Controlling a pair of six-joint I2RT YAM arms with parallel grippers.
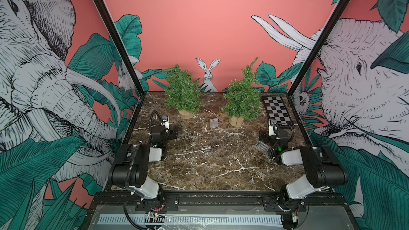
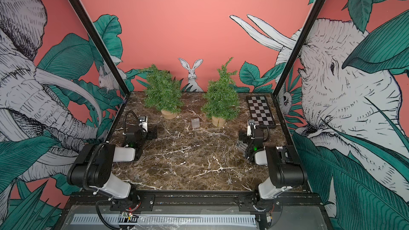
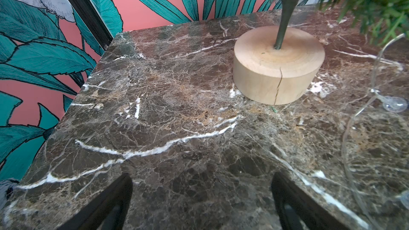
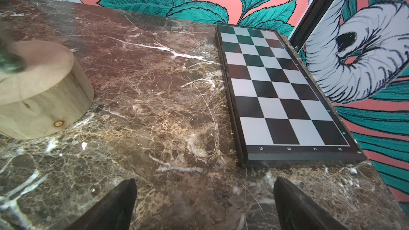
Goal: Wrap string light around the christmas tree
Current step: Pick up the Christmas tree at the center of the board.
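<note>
While both arms rest low at the near sides of the marble table [image 1: 210,162], each end effector stands wide apart and holds nothing. In the left wrist view the left gripper [image 3: 202,177] shows its two dark fingers spread over bare marble, touching no object; the wooden base [image 3: 278,65] of a christmas tree [image 1: 182,89] lies ahead of it, well clear of the fingertips. The string light [image 3: 395,105] lies loose on the table beside that base, its thin clear wire looping over the marble with a small clear bulb resting flat; none of it is around the tree. The right gripper [image 4: 205,180] is likewise fully spread and empty, hovering above marble between the wooden base [image 4: 39,89] of the second tree [image 1: 242,95] and a chessboard [image 4: 278,89] that lies flat at the table's edge. A fine strand curves across the marble just beside the board. In both top views a small clear box [image 1: 213,123] [image 2: 195,123] stands between the two tree bases.
</note>
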